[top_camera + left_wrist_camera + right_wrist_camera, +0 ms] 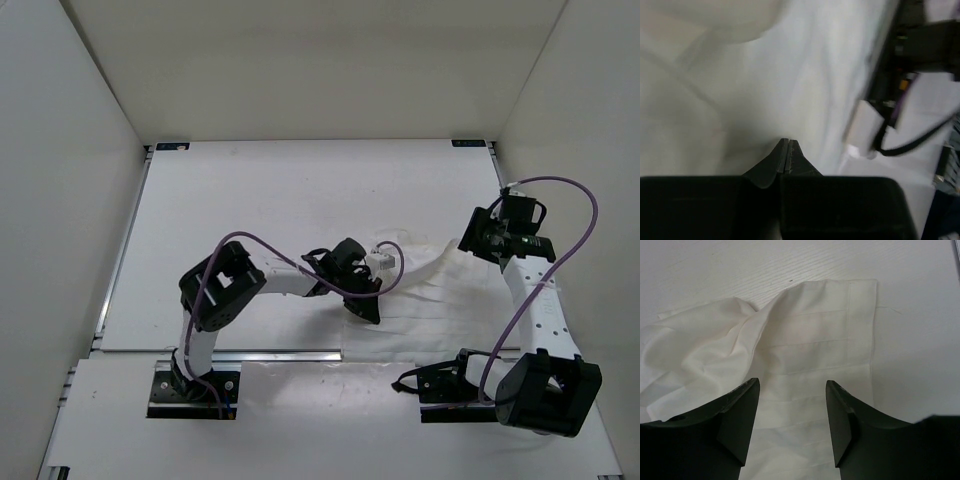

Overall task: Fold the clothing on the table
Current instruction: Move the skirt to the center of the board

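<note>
So your white garment point(450, 310) is lying crumpled on the right half of the surface point(280, 190), running from around the middle over toward the right arm and coming down near the front rail point(290, 353). In the right wrist view it's showing a flat hemmed edge with faint seam lines, and a bunched-up lump off to the left. Your right hand point(792, 410) is hovering just over that flat part with its fingers point(740, 415) spread apart. Cloth is lying below them, and they're not pinching anything as far as I'm seeing. Your left hand point(785, 150) is sitting at the garment's left end with its tips pressed tight together. Whether it's catching any fabric, I can't tell. Purple cables point(240, 237) are looping off both arms, and white walls point(60, 200) are boxing the whole thing in.
</note>
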